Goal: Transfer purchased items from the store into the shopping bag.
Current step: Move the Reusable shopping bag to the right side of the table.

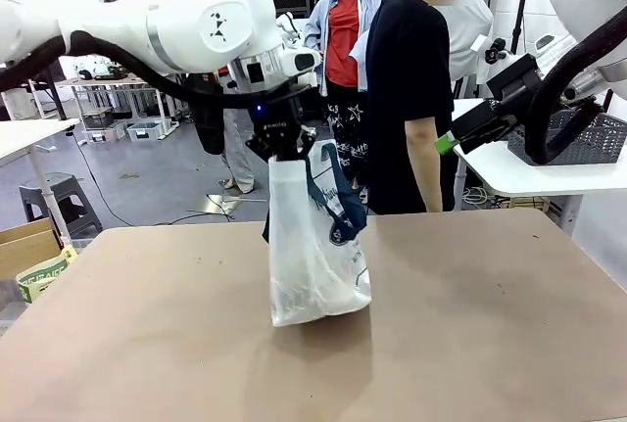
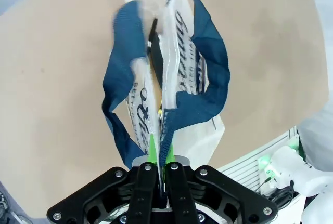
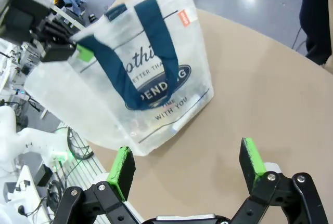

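The left gripper (image 1: pixel 285 155) was clamped tight on the top edge of the shopping bag (image 1: pixel 315 256), pinching the clear plastic between its green pads (image 2: pixel 153 149), and the bag hung from it at the centre of the front view with its bottom resting on the table (image 1: pixel 490 324). The navy handles (image 2: pixel 208 73) drooped loose down both sides. The right gripper (image 3: pixel 186 169) sat at the bottom of its own view with its jaws spread wide and nothing between them, the bag lying above it in the upper left. To my eye the step was opening the mouth — the right arm would want the opposite edge, not a strap, and a gentle pull apart. A basket (image 1: pixel 578 138) stood on a white side table at the right edge of the front view — whether it held the purchases I couldn't tell.
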Robot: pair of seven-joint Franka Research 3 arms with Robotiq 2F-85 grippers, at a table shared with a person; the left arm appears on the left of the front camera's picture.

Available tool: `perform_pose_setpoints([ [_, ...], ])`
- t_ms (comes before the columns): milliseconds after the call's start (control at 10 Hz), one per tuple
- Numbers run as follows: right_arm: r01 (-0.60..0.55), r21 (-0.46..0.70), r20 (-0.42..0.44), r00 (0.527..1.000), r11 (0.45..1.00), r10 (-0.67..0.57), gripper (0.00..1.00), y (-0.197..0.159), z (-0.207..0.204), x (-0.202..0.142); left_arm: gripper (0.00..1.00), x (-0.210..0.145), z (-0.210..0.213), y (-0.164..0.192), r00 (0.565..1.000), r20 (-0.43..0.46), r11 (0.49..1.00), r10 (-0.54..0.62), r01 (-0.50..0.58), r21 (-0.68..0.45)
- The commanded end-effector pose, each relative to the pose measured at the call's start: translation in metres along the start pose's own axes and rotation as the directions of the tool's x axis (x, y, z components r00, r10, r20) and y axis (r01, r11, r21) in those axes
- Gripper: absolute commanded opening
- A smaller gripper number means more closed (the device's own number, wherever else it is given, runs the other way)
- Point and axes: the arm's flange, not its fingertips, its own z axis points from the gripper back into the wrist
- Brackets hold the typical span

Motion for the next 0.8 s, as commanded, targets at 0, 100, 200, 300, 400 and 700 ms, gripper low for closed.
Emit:
perform_pose_setpoints([
  [0,-0.003,-0.004,-0.005,1.000,1.000,0.003,1.00,0.000,0.000,0.001,0.00,0.015,0.025,0.004,1.000,0.003,0.997,-0.004,0.003,0.071],
  [100,-0.003,-0.004,-0.005,1.000,1.000,0.003,1.00,0.000,0.000,0.001,0.00,0.020,0.036,0.012,1.000,-0.028,0.995,-0.011,0.013,0.096],
  [200,-0.003,-0.004,-0.005,1.000,1.000,0.003,1.00,0.000,0.000,0.001,0.00,0.026,0.047,0.020,0.999,-0.031,0.992,-0.011,0.015,0.124],
  [300,-0.003,-0.004,-0.005,1.000,1.000,0.003,1.00,0.000,0.000,0.001,0.00,0.028,0.057,0.028,0.998,-0.056,0.990,-0.016,0.024,0.136],
  [400,-0.003,-0.004,-0.005,1.000,1.000,0.003,1.00,0.000,0.000,0.001,0.00,0.027,0.062,0.038,0.996,-0.083,0.989,-0.026,0.038,0.142],
  [700,-0.003,-0.004,-0.005,1.000,1.000,0.003,1.00,0.000,0.000,0.001,0.00,0.011,0.087,0.082,0.997,-0.081,0.982,0.014,0.002,0.187],
])
